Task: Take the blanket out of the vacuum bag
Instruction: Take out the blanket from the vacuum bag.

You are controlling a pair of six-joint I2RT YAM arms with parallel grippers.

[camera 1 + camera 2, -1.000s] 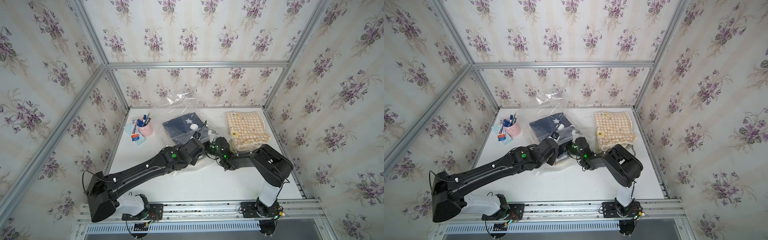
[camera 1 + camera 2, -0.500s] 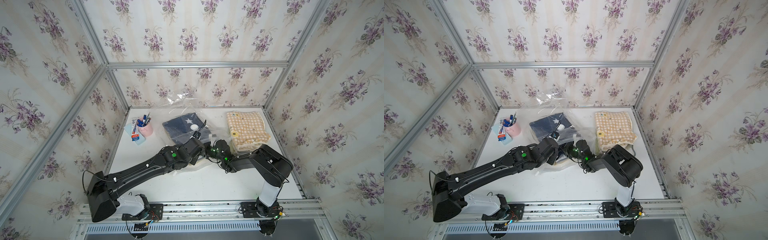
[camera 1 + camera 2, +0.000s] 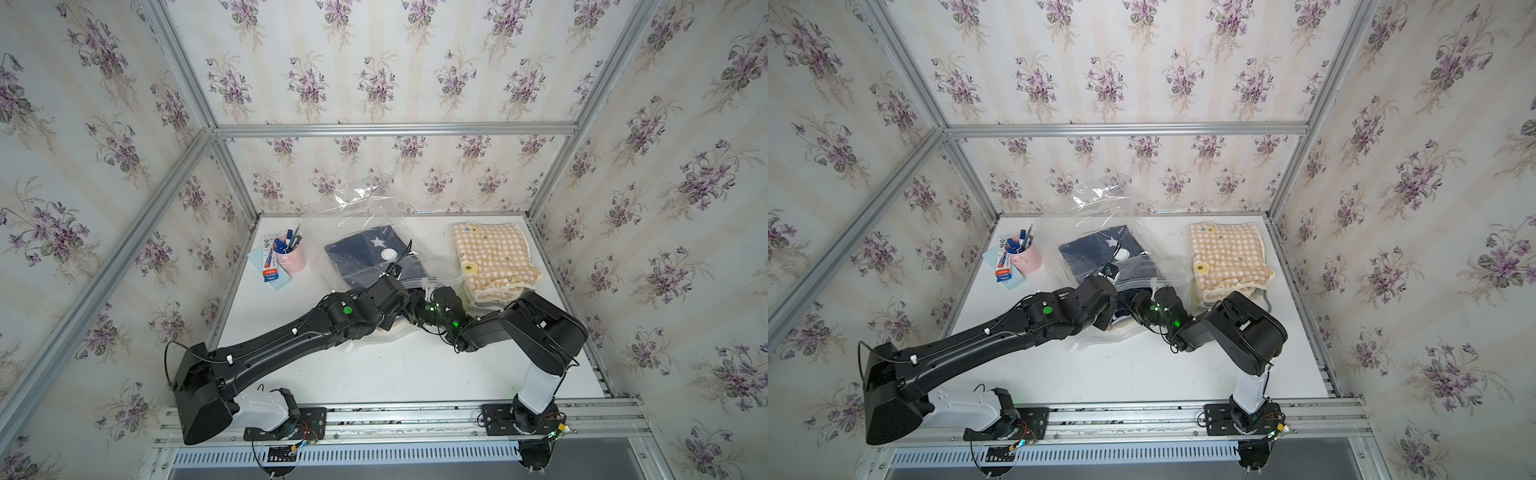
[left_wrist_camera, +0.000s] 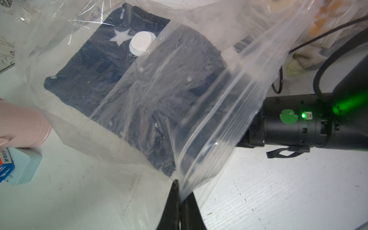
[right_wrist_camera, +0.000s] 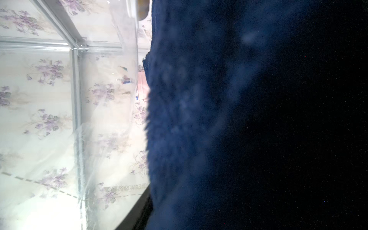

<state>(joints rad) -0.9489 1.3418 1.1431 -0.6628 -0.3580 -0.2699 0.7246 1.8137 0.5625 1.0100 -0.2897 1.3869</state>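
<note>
Pinching large clear crinkly plastic vacuum bag (image 4: 199, 89) at zip edge, left tool (image 4: 182, 191) is clamped tight; right tool (image 3: 412, 305), in bag w/ navy star-print fleece blanket (image 4: 89, 75), jaws hidden, can't tell. Bag lies mid-table (image 3: 374, 374).

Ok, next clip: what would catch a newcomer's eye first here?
The crinkly clear vacuum bag in the middle of the white table, with a navy star-print blanket inside it. Both black arms meet at its near edge: the left gripper is clamped on the zip-seal edge, and the right arm reaches into the mouth. A folded yellow checked blanket lies at the table's back right.
</note>
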